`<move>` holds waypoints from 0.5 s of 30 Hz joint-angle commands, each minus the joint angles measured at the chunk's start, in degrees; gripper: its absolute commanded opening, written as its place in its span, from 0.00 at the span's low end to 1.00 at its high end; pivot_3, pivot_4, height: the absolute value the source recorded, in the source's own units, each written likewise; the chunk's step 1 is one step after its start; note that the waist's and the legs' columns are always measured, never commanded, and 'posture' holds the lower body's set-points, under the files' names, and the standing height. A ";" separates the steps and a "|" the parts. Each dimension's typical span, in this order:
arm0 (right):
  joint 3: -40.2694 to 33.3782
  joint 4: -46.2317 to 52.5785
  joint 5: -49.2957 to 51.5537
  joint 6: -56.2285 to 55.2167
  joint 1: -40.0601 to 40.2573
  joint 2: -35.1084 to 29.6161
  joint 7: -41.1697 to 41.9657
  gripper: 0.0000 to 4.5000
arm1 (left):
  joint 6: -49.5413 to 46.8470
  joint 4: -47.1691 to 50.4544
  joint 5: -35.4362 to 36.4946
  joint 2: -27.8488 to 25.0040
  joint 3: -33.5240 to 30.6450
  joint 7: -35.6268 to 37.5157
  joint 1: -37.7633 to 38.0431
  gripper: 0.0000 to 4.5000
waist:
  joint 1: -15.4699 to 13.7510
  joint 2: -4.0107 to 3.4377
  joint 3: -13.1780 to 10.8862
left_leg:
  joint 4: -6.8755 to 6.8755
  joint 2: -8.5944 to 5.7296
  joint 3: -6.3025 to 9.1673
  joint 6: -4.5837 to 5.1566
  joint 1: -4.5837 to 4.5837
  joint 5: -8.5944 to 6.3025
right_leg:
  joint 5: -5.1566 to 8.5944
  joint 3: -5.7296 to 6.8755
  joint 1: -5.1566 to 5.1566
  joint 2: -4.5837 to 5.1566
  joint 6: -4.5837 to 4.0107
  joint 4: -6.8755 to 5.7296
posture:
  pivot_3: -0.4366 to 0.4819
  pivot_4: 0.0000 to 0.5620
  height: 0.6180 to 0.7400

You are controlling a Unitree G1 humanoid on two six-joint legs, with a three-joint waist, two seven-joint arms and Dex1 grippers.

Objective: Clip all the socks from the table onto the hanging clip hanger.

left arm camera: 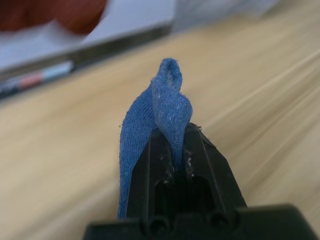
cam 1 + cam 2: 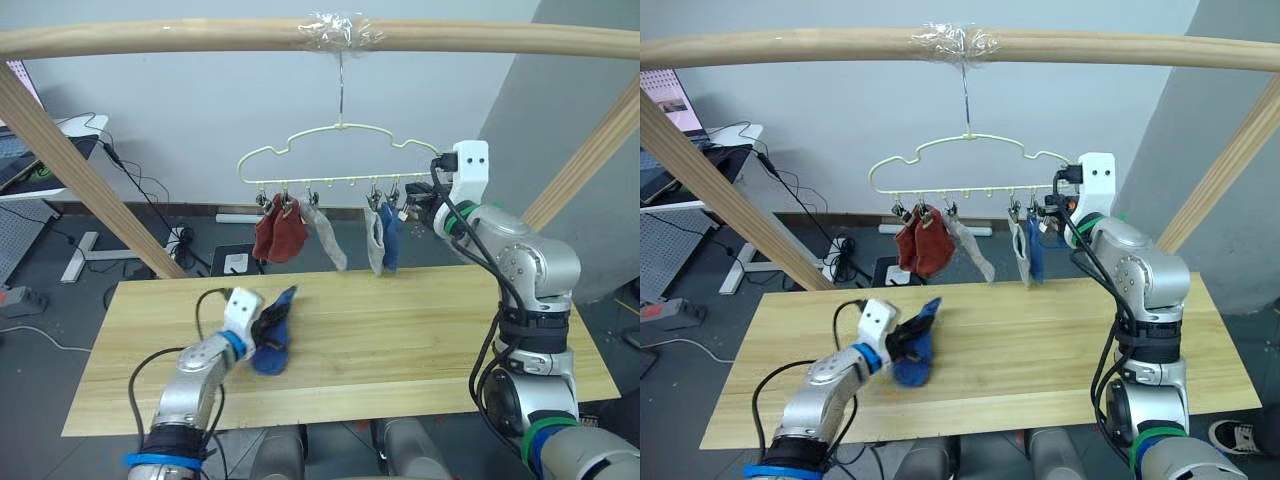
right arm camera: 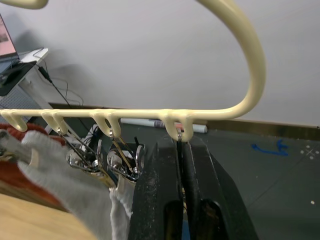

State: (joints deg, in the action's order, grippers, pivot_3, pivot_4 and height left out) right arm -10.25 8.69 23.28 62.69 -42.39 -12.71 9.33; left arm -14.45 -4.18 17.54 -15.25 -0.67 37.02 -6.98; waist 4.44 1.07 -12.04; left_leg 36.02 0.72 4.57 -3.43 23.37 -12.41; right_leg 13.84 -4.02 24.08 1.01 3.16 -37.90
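Blue sock (image 2: 272, 340), last on the worktop (image 2: 400, 340), is clamped in the left hand (image 2: 262, 330), its long axis rising toward the clip hanger (image 2: 340, 160) above and rightward; right hand (image 2: 425, 203) pinches shut on the hanger's end.

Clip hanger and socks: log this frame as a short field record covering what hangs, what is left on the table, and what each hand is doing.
hanger: clip hanger hooked on the wooden pole
clipped: two rust-red socks, two grey socks, one blue sock
left hand: left hand shut on the last blue sock, low over the table
right hand: right hand shut at the hanger's end clip
remaining: one sock to clip
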 commanded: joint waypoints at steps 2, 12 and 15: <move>-2.71 2.49 3.71 6.89 -2.83 -1.56 1.04 0.00 | -2.72 10.85 4.57 5.76 3.12 -1.65 -2.93 0.01 | 0.22 0.00 0.00 | 0.01 -0.02 -0.04 0.00 0.00 0.00 | 0.01 -0.02 -0.01 0.00 0.03 0.02 | 0.40 0.29 1.00; -23.48 4.54 6.75 27.64 -12.50 12.47 -9.18 0.00 | 3.61 9.38 -1.18 12.46 12.64 -2.28 -9.49 0.01 | 0.76 -0.01 0.02 | 0.01 0.00 -0.04 0.01 0.01 0.00 | -0.02 -0.03 0.01 -0.09 -0.03 0.01 | 0.34 0.26 1.00; -26.22 5.46 6.09 29.69 -13.87 14.50 -10.77 0.00 | 7.45 7.84 -3.98 12.53 14.20 -2.50 -9.99 0.01 | 0.97 -0.02 0.03 | -0.02 0.01 -0.03 0.01 0.01 0.00 | -0.02 -0.03 0.06 -0.11 -0.04 -0.02 | 0.33 0.25 1.00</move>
State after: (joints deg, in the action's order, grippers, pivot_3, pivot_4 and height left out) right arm -34.91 11.26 28.92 91.45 -54.30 1.07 -0.51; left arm -10.22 3.29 15.14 -2.75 12.23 34.46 -16.26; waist 5.41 1.05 -12.01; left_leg 36.00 0.73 4.54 -3.43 23.39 -12.41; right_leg 13.82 -4.05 24.14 0.90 3.13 -37.91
